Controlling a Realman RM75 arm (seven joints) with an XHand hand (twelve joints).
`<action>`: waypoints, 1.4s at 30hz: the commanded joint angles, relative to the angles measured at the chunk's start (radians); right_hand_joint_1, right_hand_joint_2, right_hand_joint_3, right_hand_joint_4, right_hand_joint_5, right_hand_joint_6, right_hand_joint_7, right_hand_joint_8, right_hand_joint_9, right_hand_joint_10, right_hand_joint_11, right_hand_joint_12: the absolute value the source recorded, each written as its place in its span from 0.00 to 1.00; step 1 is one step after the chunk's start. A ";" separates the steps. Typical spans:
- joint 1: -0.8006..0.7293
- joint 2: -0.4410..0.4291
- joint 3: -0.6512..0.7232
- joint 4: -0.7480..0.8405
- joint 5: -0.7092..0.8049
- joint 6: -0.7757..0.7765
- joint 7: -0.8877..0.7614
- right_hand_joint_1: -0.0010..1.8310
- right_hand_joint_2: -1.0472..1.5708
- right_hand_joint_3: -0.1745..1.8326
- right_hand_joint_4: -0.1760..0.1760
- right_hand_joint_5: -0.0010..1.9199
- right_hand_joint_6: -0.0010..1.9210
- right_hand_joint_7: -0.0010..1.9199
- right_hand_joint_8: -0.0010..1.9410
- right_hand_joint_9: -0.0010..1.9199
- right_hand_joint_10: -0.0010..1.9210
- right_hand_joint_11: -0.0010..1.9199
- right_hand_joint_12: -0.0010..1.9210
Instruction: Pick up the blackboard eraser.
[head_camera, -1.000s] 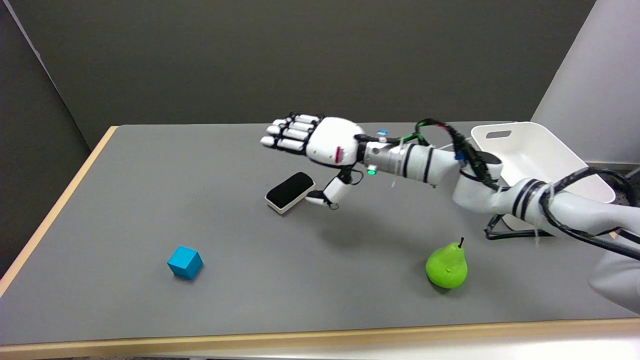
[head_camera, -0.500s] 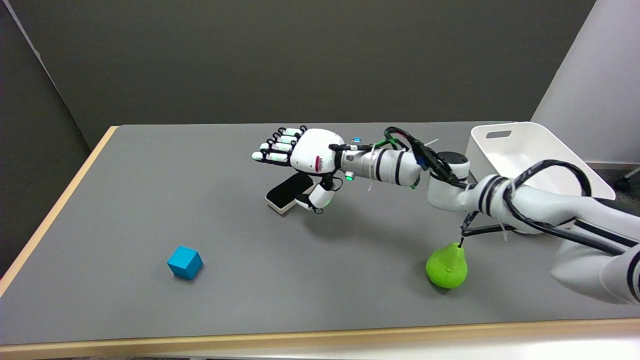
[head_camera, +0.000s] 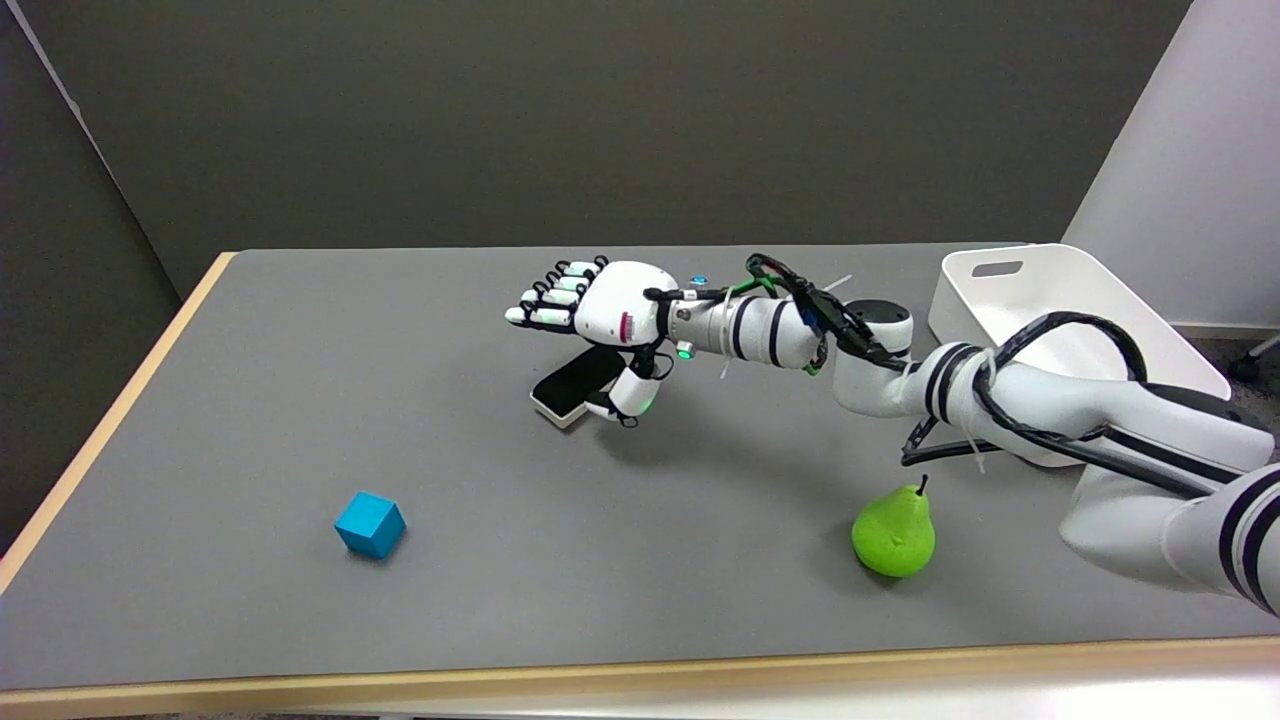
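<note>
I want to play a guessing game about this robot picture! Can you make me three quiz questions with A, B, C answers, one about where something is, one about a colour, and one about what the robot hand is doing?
1. Where is the pear?
A. In the white bin
B. On the table, near the front edge at the right
C. On top of the cube

2. What colour is the cube?
A. Blue
B. Red
C. Yellow

3. What is the robot hand doing?
A. Holding the pear
B. Lifting the blackboard eraser high in the air
C. Spread open over the blackboard eraser, which lies on the table

Answers:
1. B, the pear stands on the grey table, outside the bin.
2. A, the cube is bright blue.
3. C, the fingers are spread above the eraser, the thumb low beside it, and nothing is lifted.
</note>
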 joint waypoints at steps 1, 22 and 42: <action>-0.010 -0.039 -0.022 -0.082 -0.007 -0.007 0.033 0.28 0.62 0.59 0.68 0.00 0.00 0.02 0.08 0.03 0.26 0.02 0.45; -0.020 -0.054 -0.022 -0.100 -0.008 -0.017 0.033 0.33 0.66 0.57 0.76 0.04 0.17 0.10 0.15 0.08 0.26 0.00 0.48; -0.014 -0.063 -0.003 -0.085 -0.007 -0.018 0.025 0.43 0.86 0.25 0.93 0.29 0.86 0.38 0.79 0.37 0.73 0.18 0.72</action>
